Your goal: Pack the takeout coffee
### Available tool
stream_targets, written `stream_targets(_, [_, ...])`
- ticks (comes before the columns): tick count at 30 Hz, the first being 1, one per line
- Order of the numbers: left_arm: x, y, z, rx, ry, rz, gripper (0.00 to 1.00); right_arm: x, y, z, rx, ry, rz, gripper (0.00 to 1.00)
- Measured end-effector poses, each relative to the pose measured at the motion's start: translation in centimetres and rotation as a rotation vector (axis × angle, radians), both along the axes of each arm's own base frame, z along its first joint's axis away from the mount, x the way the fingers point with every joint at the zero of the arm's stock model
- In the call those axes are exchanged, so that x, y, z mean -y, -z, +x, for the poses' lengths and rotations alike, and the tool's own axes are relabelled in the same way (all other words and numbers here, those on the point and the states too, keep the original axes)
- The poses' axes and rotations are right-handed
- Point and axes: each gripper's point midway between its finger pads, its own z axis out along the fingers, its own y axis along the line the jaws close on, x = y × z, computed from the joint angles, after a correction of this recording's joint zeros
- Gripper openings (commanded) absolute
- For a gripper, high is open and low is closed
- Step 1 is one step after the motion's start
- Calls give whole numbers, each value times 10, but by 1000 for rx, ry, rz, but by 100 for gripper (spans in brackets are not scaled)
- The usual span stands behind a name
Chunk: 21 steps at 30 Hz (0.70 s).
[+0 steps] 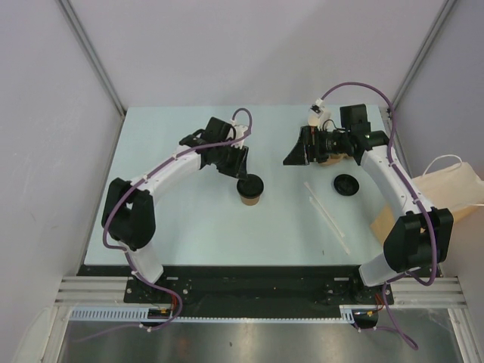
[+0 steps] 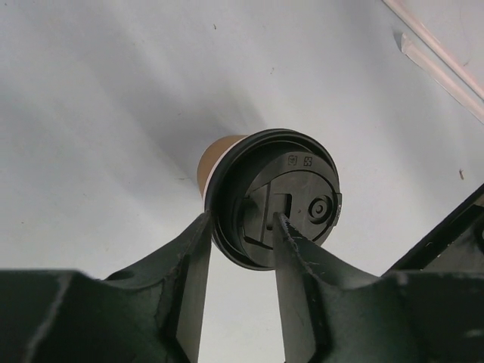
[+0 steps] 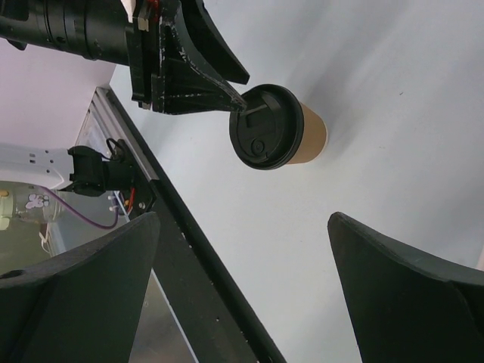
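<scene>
A kraft-brown paper cup with a black lid [image 1: 250, 188] stands upright mid-table. My left gripper [image 1: 241, 172] hovers at it from the far left. In the left wrist view the jaws are parted over the near part of the lid [image 2: 295, 193]: one fingertip [image 2: 203, 227] sits outside the rim, the other [image 2: 283, 225] rests on the lid's top. My right gripper [image 1: 297, 150] is wide open with nothing between its fingers, and looks at the same cup [image 3: 281, 127] from some distance. A loose black lid [image 1: 346, 184] lies on the table. A brown bit [image 1: 344, 157] shows beside the right wrist, mostly hidden.
Two white straws [image 1: 327, 215] lie right of the middle, also seen in the left wrist view [image 2: 442, 64]. A brown paper bag with white handles [image 1: 452, 185] stands off the table's right edge, with flat brown cardboard [image 1: 380, 221] by the right arm.
</scene>
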Motion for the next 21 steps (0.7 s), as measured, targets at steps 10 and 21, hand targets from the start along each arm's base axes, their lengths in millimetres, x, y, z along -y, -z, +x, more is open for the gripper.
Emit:
stream_targets(10, [-11,-46,4,107,-20,-77,51,-3,-3,-2,5,-19,18,95])
stream_targets(21, [-7,-106,-60,238,100,-452,16,-63,13,-31,-106,-205,80,49])
